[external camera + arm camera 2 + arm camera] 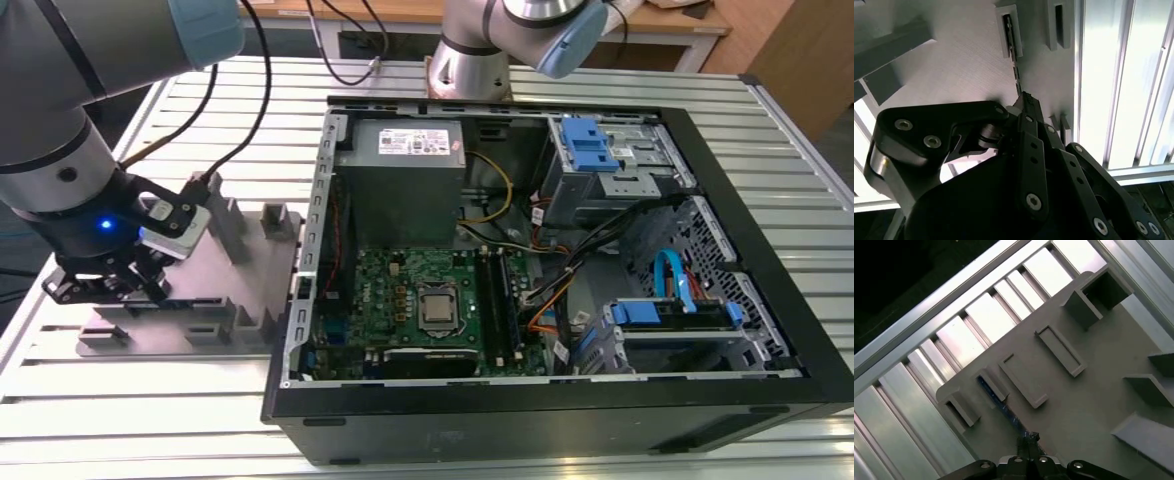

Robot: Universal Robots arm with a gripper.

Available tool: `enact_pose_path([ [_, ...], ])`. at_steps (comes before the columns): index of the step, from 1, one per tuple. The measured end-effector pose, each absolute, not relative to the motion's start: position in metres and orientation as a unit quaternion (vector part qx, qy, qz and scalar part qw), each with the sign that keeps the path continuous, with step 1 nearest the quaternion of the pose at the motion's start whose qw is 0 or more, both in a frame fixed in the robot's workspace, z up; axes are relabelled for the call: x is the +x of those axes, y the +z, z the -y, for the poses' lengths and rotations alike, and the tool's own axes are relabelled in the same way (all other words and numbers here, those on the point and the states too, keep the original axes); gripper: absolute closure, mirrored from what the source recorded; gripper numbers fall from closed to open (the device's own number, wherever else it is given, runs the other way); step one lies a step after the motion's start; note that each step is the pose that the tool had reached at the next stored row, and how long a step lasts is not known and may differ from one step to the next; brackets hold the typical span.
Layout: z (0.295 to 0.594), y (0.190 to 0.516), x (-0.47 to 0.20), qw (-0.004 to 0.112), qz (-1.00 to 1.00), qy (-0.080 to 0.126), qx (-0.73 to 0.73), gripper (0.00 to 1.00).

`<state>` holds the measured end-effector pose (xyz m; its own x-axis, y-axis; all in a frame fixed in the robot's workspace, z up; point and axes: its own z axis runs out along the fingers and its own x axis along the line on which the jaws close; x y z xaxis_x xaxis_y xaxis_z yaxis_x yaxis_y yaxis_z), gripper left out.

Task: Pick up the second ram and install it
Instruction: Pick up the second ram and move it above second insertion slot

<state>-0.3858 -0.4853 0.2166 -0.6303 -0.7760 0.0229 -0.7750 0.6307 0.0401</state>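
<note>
So the gripper (100, 285) is down over the grey fixture block (200, 300), at the end of the block farthest from the open PC case (561, 420). In both wrist views the two fingers are pinched together on the second ram (1016, 76), which you see edge-on as a thin dark strip running from the fingertips out across the block. In the first wrist view the gripper (1027, 437) has one end of the stick (1006, 410), and the other end sits at one of the block's (1094, 405) small raised slot holders near its edge. I can't tell whether the stick is seated in the slot or lifted just clear of it. In the second wrist view the closed tips (1023, 100) meet right on the stick, with the block's flat grey top (954, 60) underneath. The block lies on a slatted metal table (160, 400), and the case stands just beside the block, on the exterior view's right of it, with the green motherboard (387, 290) lying flat inside.
</note>
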Motion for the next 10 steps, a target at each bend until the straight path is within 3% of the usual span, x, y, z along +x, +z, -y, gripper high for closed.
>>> enact_pose_path([
  [10, 0.4853, 0.2166, -0.3858, 0.019, 0.885, -0.012, 0.465, 0.93],
])
